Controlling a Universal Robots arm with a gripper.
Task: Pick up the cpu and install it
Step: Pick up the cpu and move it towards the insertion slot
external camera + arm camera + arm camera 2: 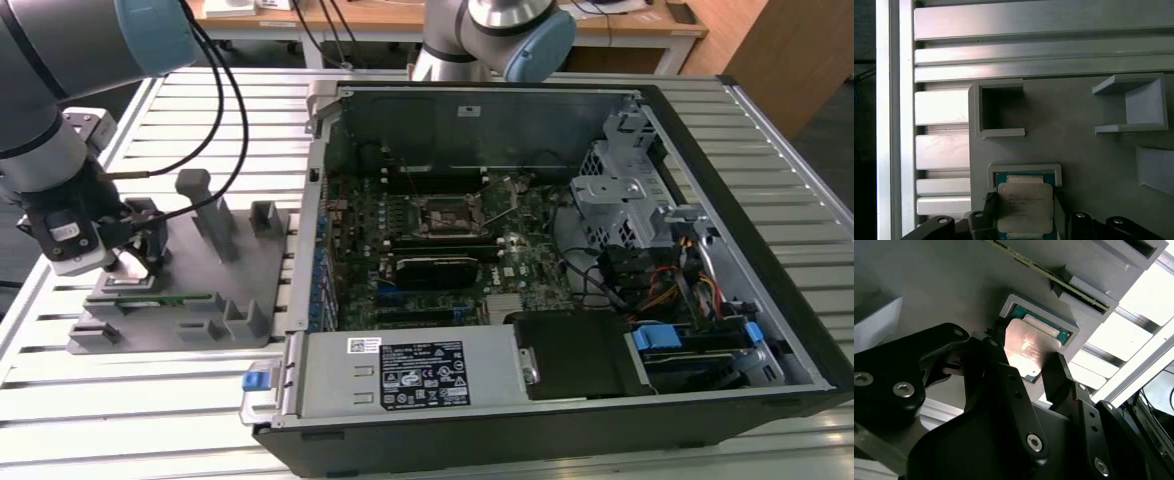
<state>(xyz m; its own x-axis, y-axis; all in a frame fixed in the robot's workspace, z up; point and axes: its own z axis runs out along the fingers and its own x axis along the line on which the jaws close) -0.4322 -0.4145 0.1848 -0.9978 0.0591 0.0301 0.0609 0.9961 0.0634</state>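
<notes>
Gripper (127,268) of the arm (47,110) lowered onto the grey plastic holder block (200,325), which lies on the slatted aluminium table (134,420) at 9 o'clock from the open computer case (767,230) in the exterior view. The block lies just clear of the case's side wall.

In both wrist views the cpu (1025,207) (1026,347) sits in a shallow square recess of the holder block (1079,150) (929,290), silvery top upward and a green rim showing along one side of the recess. The gripper (1024,205) (1026,357) straddles the chip. Its jaws pinch the cpu by two opposite edges: one black finger (1059,375) lies against one side, and the other fingertip (989,202) touches the facing side. The chip is level and is within its recess.

A thin green-edged board (154,298) lies in a slot of the block, just beside the gripper. Grey upright posts (200,205) rise from the block at 1 o'clock from the gripper.

Inside the case, the motherboard (534,255) lies flat with its black square socket frame (445,215) near the middle, well apart from the gripper at about 3 o'clock from it. A silver power supply (414,372) fills the case's 6 o'clock edge.
</notes>
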